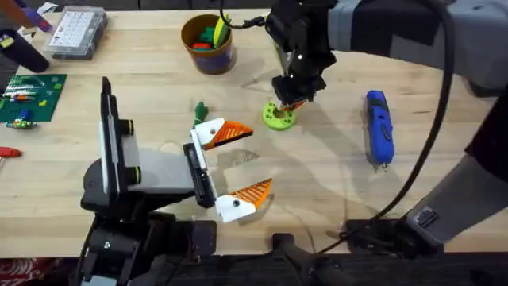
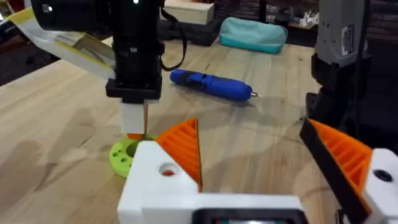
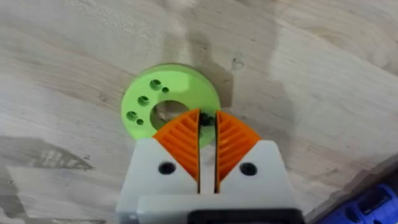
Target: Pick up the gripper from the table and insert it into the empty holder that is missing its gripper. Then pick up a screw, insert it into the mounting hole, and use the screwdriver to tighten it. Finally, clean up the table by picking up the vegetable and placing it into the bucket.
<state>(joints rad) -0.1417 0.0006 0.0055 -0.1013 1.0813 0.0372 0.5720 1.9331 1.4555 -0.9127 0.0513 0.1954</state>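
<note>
A clear box (image 1: 75, 32) sits far to the left of the bucket (image 1: 208, 44), and a green circuit board (image 1: 32, 97) lies below and left of it. The left gripper (image 1: 238, 165) is held in the air over the wood table (image 1: 333, 183), below the bucket, its white-and-orange fingers (image 1: 225, 133) spread wide with nothing between them. The vegetable (image 1: 200, 109) lies on the table just below the bucket, beside the upper finger. The bucket stands upright near the far edge, with coloured pieces inside. To the bucket's lower right lies a lime-green ring (image 1: 279, 117), flat on the wood. The right gripper (image 3: 208, 124) points straight down onto the ring, its orange pads (image 3: 235, 138) pressed nearly together on a small dark item (image 3: 206, 119) at the tips, likely a screw, over the ring's edge by its centre hole. Farther right of the bucket, the screwdriver (image 1: 379, 125) lies flat on the table, well apart from both grippers.
</note>
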